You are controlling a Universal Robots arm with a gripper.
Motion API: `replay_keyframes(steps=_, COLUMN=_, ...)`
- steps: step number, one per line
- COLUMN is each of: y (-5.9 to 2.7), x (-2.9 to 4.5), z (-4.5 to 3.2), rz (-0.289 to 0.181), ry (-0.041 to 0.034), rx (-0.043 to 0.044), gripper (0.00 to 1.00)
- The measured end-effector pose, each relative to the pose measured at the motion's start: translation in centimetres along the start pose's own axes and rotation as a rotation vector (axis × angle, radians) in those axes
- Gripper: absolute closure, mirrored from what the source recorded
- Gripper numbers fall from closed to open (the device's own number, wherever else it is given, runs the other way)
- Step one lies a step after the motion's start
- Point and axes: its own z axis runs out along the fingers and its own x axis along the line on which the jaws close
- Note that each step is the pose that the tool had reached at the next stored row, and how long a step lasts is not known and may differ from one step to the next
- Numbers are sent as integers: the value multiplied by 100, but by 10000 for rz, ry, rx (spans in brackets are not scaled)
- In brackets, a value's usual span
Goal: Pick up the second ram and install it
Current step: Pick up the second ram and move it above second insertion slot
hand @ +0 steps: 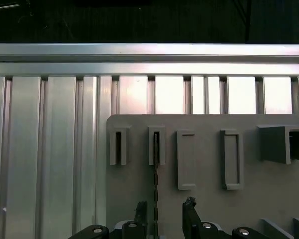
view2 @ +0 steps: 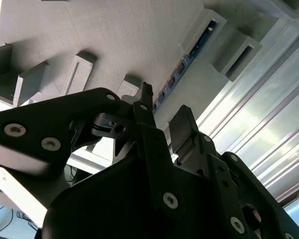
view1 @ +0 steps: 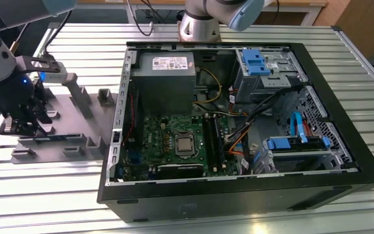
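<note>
While looking along the first wrist view, found the ram stick (hand: 155,189) standing on edge in the grey fixture (hand: 269,209), held upright by slotted blocks and seen as a thin dark line. Picked out the stick (view2: 189,55) in the second wrist view as a blue strip running across the fixture's floor between two blocks.

Found the gripper (hand: 165,204) low over the fixture, part open and holding nothing, with one of the fingers (hand: 190,211) on each side of the stick and neither seeming to touch it. Noted the stick lying nearer one finger than the other.

In the exterior view, placed the gripper (view1: 25,127) over the side of the fixture farthest from the computer case (view1: 239,195), with case and fixture side by side on the slatted metal table (view1: 50,195). Saw the green motherboard (view1: 167,131) lying inside the case, well apart from the fixture.

Judged the step in hand to be the grasp. Reckoned a good one to need the fingers centred across the stick first, so as to close on both flat faces together rather than shove it sideways against the fixture's slots. Reckoned also on a square hold near the stick's middle, clear of the blocks, no firmer than needed to stop slipping, and on any lift going straight out of the fixture without twist, to spare the thin board.
</note>
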Motion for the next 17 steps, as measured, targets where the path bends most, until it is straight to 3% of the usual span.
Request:
replay_keyframes(steps=3, y=0, x=2, z=22, rz=0, ry=1, rx=2, gripper=60)
replay_keyframes(steps=4, y=-1, x=3, z=27, rz=0, ry=2, rx=2, gripper=67)
replay_keyframes(steps=17, y=-6, x=39, z=160, rz=-21, ry=30, rx=6, gripper=67)
